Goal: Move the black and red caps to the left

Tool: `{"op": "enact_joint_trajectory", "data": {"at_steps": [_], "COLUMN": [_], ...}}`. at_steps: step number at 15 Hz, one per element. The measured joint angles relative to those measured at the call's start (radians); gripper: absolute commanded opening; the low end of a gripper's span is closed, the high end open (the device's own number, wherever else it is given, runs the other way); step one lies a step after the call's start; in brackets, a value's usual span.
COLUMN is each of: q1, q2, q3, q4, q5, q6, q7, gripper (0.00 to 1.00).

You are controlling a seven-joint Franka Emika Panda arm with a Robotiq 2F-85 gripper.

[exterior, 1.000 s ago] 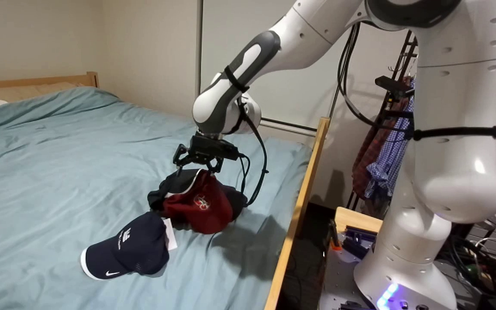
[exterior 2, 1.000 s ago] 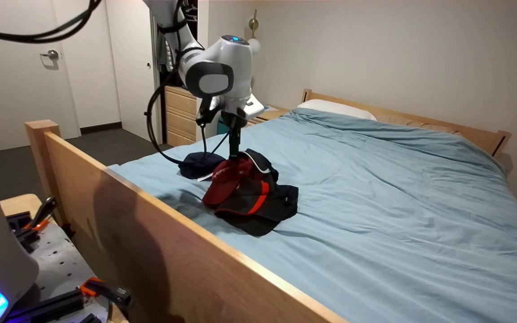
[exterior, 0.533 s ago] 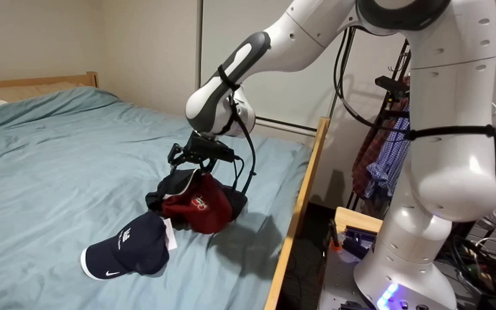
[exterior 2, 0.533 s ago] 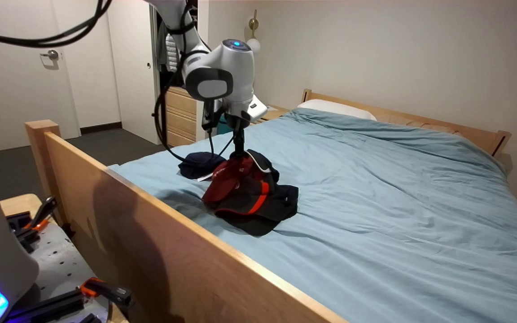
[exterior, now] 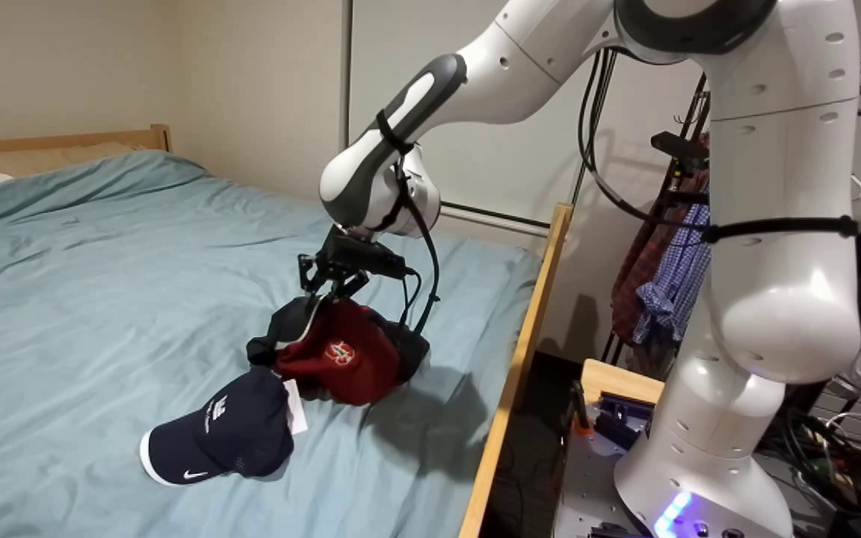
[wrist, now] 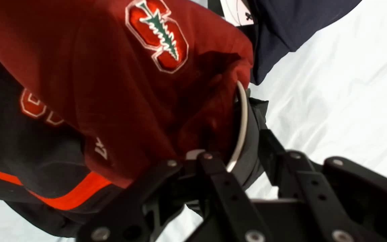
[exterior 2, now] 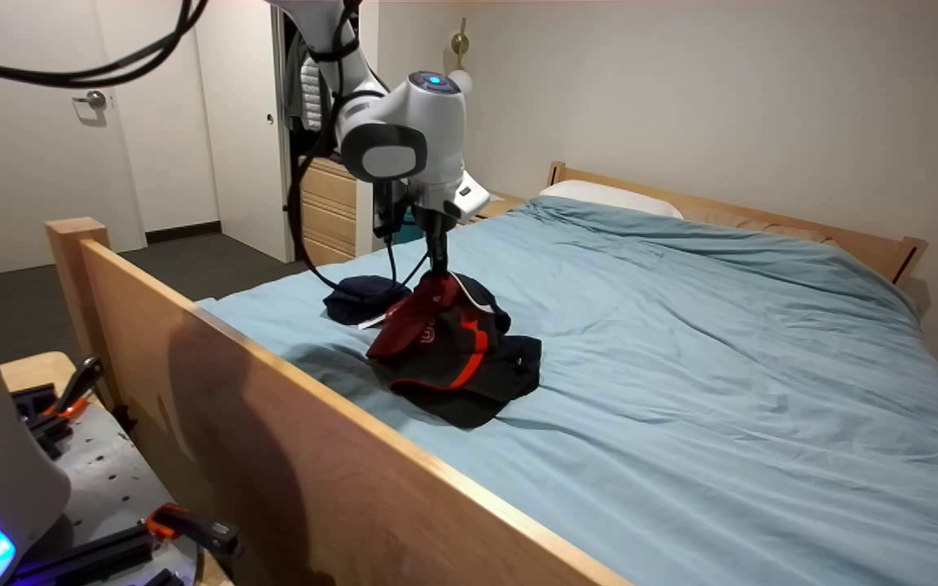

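Several caps lie heaped on the bed. The red cap with a tree emblem is on top; in an exterior view its cloth peaks up to my gripper. Behind it sits a black cap with a pale trim. A dark cap with a red band lies under the red one's brim. In the wrist view my gripper has its jaws drawn in around bunched red cloth and the black cap's trimmed edge, both squeezed between the fingers. The fingertips are partly hidden by cloth.
A navy cap with a white mark lies beside the heap, its paper tag touching or almost touching the red cap. The bed's wooden footboard stands between the heap and the robot's base. Blue-green bedding spreads around the caps.
The jaws have gone from wide to narrow. The red cap's top has bunched up between them, and the black cap's trim has shifted along. The arm has moved slightly away from its base.
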Motion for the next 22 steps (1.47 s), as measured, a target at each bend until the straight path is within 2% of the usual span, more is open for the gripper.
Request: {"op": "enact_joint_trajectory", "data": {"at_steps": [1, 2, 3, 10, 12, 18, 22], "q1": [-0.002, -0.006, -0.01, -0.034, -0.036, -0.036, -0.029], "q2": [0.0, 0.0, 0.0, 0.005, 0.009, 0.036, 0.074], "q3": [0.002, 0.006, 0.011, 0.037, 0.038, 0.039, 0.013], "q4": [0.0, 0.001, 0.001, 0.01, 0.016, 0.051, 0.082], "q5": [0.0, 0.0, 0.002, 0.013, 0.013, 0.013, -0.004], "q6": [0.0, 0.0, 0.0, 0.0, 0.003, 0.0, -0.073], "q7": [-0.002, -0.004, -0.006, -0.033, -0.046, -0.066, -0.058], "gripper": [0.5, 0.46, 0.47, 0.91, 1.0, 1.0, 1.0]}}
